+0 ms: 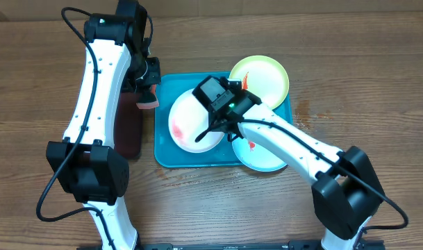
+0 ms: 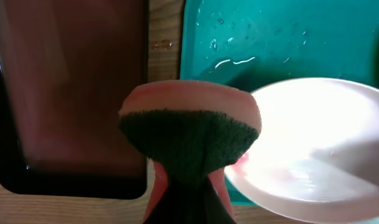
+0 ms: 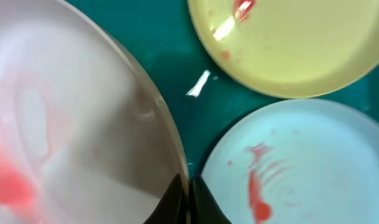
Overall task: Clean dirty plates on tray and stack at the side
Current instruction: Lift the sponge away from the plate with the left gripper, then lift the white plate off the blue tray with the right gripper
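The white plate (image 1: 189,125) with a red smear is held up over the left of the turquoise tray (image 1: 171,156). My right gripper (image 1: 221,128) is shut on its right rim; the white plate (image 3: 71,124) fills the left of the right wrist view, pinched at my right gripper (image 3: 189,186). The pale green plate (image 1: 263,76) sits at the tray's back right and shows in the right wrist view (image 3: 295,43). The pale blue plate (image 1: 263,156) with red streaks also shows in the right wrist view (image 3: 301,162). My left gripper (image 1: 148,87) is shut on a pink and green sponge (image 2: 189,134) high above the gap between the two trays.
A black tray with a dark red inside (image 1: 131,128) lies left of the turquoise tray, under my left arm; it also shows in the left wrist view (image 2: 71,93). Water drops lie on the turquoise tray (image 2: 264,37). Wooden tabletop (image 1: 364,76) surrounds both trays.
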{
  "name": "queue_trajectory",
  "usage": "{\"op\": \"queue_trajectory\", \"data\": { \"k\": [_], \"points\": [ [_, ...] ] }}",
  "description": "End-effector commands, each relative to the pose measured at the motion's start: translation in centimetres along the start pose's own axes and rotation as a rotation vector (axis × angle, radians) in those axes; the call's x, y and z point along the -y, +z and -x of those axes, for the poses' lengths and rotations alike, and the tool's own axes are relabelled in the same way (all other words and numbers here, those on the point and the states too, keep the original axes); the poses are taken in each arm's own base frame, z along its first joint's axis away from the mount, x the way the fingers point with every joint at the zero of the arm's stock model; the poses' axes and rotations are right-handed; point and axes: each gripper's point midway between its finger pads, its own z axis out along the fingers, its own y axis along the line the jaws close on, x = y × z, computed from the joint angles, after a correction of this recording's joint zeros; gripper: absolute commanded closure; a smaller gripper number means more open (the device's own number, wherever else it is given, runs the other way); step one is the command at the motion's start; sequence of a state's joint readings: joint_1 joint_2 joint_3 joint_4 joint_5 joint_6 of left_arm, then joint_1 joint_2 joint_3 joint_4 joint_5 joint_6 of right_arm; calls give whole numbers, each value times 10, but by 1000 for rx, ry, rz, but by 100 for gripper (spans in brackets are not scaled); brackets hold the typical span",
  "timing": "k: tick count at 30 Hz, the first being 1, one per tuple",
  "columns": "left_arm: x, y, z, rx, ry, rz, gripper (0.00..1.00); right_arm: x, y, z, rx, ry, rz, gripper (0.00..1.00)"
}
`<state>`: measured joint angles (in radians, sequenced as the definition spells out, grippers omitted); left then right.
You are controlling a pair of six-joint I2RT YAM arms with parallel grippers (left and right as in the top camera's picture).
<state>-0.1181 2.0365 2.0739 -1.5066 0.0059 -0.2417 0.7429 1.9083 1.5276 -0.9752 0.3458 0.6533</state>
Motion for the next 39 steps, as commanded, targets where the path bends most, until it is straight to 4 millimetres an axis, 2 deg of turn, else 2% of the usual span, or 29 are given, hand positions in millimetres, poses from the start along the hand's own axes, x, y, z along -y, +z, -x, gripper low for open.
{"op": "queue_trajectory", "data": {
  "k": [1,4,8,12,21,25,35,39],
  "points": [
    [2,-10,5,37,-21,-5,96,21,-32,35,183,31,-128,96],
    [3,-10,5,36,-24,-10,96,28,-46,40,244,12,-204,96],
    [6,-10,4,32,-23,-23,96,27,-62,46,339,-27,-276,96],
    [6,-10,5,36,-27,-24,96,19,-82,48,459,-76,-341,96],
    [10,-11,14,71,-43,-42,96,0,-145,50,787,-161,-499,96],
    [10,-11,14,73,-47,-43,96,-4,-158,49,846,-178,-527,96],
    [11,-11,18,90,-50,-50,96,5,-182,58,968,-157,-627,96],
    [12,-11,18,87,-54,-55,95,6,-181,59,968,-155,-631,96]
  ]
}}
